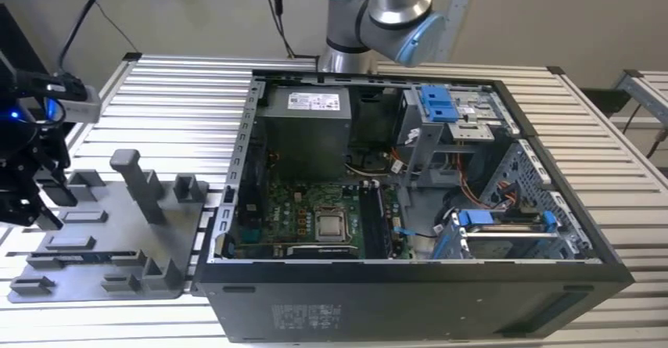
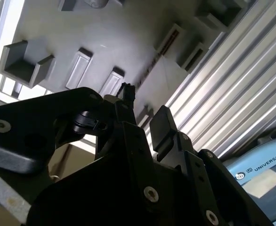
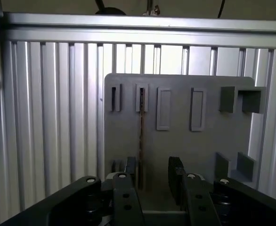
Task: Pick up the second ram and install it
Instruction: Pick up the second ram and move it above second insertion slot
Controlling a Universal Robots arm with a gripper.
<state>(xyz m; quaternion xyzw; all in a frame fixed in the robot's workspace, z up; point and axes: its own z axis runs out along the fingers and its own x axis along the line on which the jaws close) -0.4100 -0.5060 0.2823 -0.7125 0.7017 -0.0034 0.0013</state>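
Black gripper [image 3: 153, 170] hangs over grey plastic fixture plate [image 3: 213, 150], fingers spread. Thin dark ram stick [image 3: 141, 132] stands edgewise in plate slot. Open black computer case [image 1: 418, 293] beside plate.

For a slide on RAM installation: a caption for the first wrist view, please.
Open gripper hovers over the second ram, standing on edge in the grey fixture plate.

The exterior view looks down from well back onto the ribbed aluminium desk [image 1: 177, 105], the open black computer case [image 1: 418, 293] and the grey plastic fixture plate [image 1: 156, 242]. Both wrist views look closely past the black pincer [image 3: 153, 169] [image 2: 145, 106] at that plate [image 3: 180, 141] [image 2: 105, 33].
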